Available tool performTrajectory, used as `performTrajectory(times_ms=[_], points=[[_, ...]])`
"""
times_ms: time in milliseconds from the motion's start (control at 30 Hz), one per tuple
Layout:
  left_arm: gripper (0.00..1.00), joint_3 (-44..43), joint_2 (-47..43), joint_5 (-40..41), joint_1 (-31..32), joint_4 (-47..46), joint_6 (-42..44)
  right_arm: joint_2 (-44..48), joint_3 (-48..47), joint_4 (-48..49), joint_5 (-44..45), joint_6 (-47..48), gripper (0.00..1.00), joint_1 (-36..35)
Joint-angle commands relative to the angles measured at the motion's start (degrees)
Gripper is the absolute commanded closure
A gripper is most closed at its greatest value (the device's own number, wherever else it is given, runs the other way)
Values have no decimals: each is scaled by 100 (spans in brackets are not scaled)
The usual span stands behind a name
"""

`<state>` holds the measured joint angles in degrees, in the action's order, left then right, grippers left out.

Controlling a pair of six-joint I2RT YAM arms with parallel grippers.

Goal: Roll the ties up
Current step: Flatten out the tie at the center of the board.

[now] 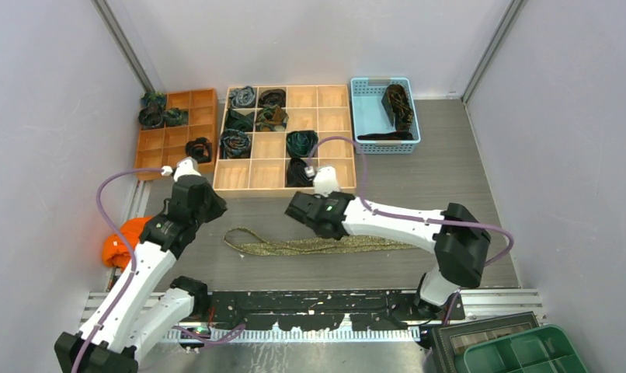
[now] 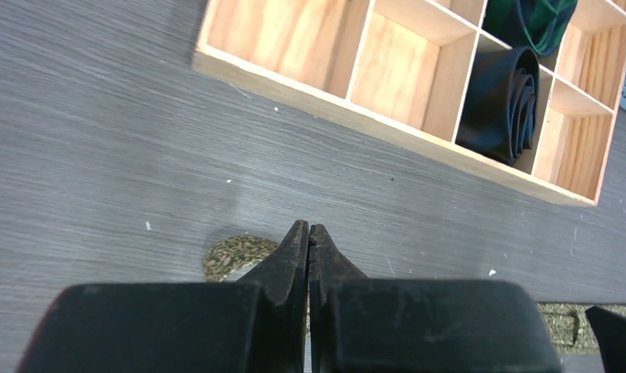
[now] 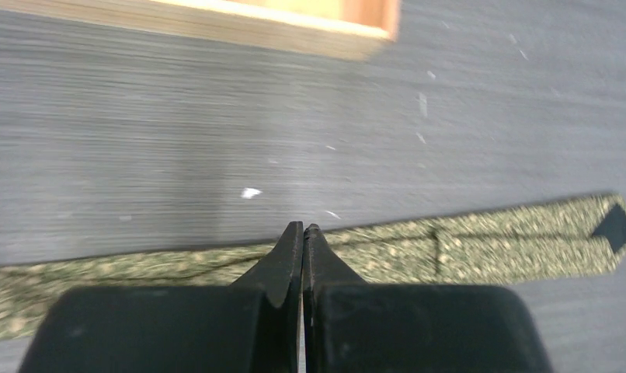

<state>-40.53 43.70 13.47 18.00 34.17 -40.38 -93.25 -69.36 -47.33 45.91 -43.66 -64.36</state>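
The olive-gold tie (image 1: 318, 246) lies flat and stretched out left to right on the grey table, in front of both arms. My left gripper (image 1: 219, 208) is shut and empty, hovering over the tie's narrow left end (image 2: 232, 255); its fingertips (image 2: 308, 229) touch each other. My right gripper (image 1: 291, 214) is shut and empty just above the tie's middle (image 3: 488, 241), fingertips (image 3: 303, 228) together. Several rolled ties sit in the wooden tray (image 1: 283, 189), among them a dark green coil (image 1: 300, 142) and a dark roll (image 2: 500, 105).
An orange tray (image 1: 162, 144) with rolled ties stands at the back left. A blue basket (image 1: 372, 116) holding loose dark ties (image 1: 398, 105) stands at the back right. An orange object (image 1: 123, 241) lies by the left arm. A green bin (image 1: 527, 353) is at the near right.
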Motion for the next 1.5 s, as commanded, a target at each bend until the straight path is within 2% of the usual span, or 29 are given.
performTrajectory(times_ms=[0,267,433,667,833,1000,1467], points=[[100,-22,306,-445,123,-634,-48,630,498,-1046,-410,-1082,99,323],[100,-157,446,-663,151,-594,17,1567,1529,-1675,-1186,-2552,99,421],[100,-202,490,-861,169,-655,-38,1651,2259,-1294,-2132,-3080,99,506],[100,-313,545,-1320,227,-649,-133,943,2518,-620,-2482,-3040,99,874],[100,-463,483,-1321,239,-519,-19,519,2662,-468,-2584,-2700,99,1570],[100,-514,489,-1280,239,-457,57,173,2326,-479,-2575,-2312,99,2145],[100,-361,764,-1140,239,-592,117,-1714,143,-901,-1672,-457,95,3815]])
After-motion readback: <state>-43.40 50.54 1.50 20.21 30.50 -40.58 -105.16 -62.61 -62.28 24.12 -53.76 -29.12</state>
